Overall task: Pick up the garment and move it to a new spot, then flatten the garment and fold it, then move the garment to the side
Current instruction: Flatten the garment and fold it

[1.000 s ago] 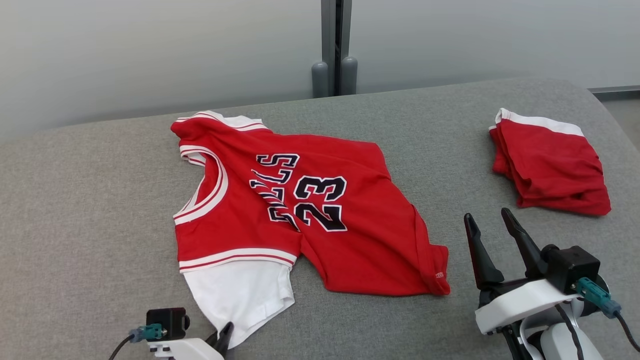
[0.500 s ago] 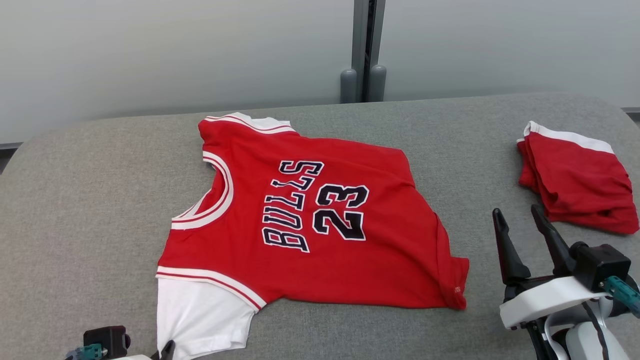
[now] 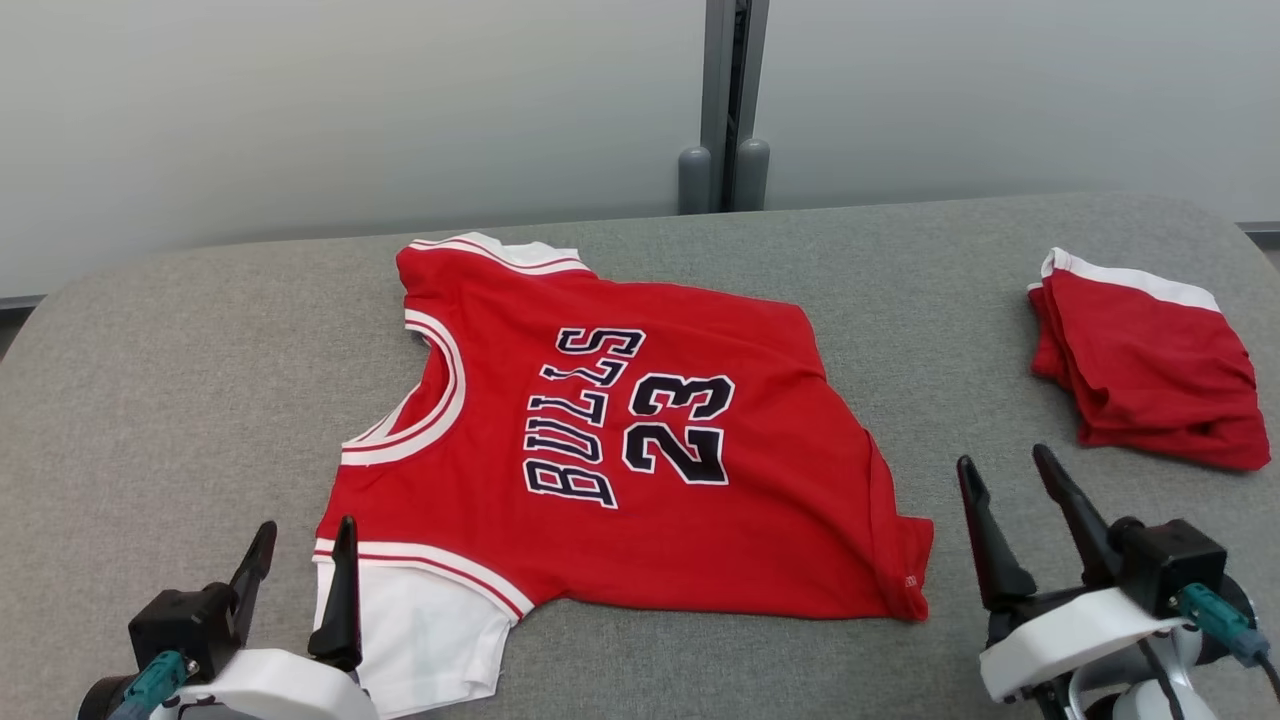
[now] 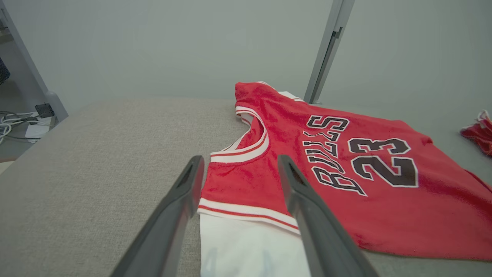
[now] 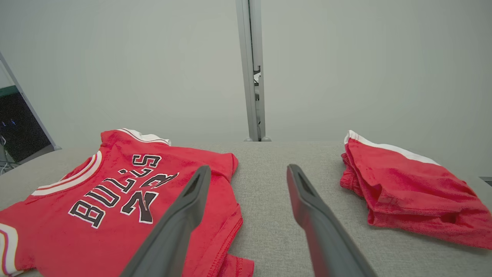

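The left gripper (image 3: 306, 530) stands with its jaws spread wide, gripping nothing. The red Bulls 23 jersey (image 3: 640, 450) lies flat on the grey padded surface (image 3: 150, 380) just ahead of it, with its white sleeve (image 3: 420, 630) under one finger, not touching. The right gripper (image 3: 1005, 462) is likewise spread and empty, with the jersey's hem to its left and the folded red shorts (image 3: 1150, 370) ahead to its right.
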Motion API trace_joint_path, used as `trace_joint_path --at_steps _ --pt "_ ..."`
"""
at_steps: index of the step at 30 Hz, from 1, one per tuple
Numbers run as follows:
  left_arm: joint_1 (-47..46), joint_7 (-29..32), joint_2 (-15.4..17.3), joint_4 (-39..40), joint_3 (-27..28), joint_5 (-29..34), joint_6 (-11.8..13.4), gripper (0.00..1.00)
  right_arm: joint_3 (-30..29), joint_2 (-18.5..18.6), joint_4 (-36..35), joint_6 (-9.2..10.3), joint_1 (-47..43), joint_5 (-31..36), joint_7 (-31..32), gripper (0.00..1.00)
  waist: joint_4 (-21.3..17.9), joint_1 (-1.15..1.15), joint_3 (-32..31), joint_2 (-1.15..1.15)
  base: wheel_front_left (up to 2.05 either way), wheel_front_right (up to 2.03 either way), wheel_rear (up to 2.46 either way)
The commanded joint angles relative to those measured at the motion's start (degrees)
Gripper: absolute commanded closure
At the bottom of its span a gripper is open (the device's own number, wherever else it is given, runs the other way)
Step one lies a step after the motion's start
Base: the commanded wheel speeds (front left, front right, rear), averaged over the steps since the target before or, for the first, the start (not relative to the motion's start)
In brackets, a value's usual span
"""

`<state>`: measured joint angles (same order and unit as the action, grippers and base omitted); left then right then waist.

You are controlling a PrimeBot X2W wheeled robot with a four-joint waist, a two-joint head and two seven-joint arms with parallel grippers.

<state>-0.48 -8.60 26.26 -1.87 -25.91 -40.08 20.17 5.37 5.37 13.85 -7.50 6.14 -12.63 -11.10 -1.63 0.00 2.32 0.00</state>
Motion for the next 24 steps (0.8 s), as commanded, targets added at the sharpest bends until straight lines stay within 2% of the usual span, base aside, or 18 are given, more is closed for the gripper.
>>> trace_joint_path --at_steps 1,5,13,24 --pt "-0.71 -2.73 -0.94 0.52 0.24 1.24 0.05 0.0 1.01 0.29 -0.24 0.0 -1.07 -0.33 0.21 0.0 -0.29 0.0 -0.3 0.0 0.0 0.0 0.0" --pt "-1.1 -5.77 -2.73 1.49 0.83 3.98 -0.42 0.0 4.39 0.53 0.2 0.0 -3.2 -1.07 0.88 0.0 -0.64 0.0 -0.79 0.0 0.0 0.0 0.0" --pt "0.13 -6.64 -5.13 1.66 3.14 7.24 -1.99 0.0 6.92 0.38 1.15 0.0 -4.69 -1.68 1.92 0.0 -1.33 0.0 -0.53 0.0 0.0 0.0 0.0" --pt "-0.31 -6.68 -8.26 -0.44 5.5 9.57 -6.06 0.0 10.32 0.48 9.09 0.0 -0.81 -0.37 10.76 0.0 -1.13 0.0 1.03 0.0 0.0 0.0 0.0"
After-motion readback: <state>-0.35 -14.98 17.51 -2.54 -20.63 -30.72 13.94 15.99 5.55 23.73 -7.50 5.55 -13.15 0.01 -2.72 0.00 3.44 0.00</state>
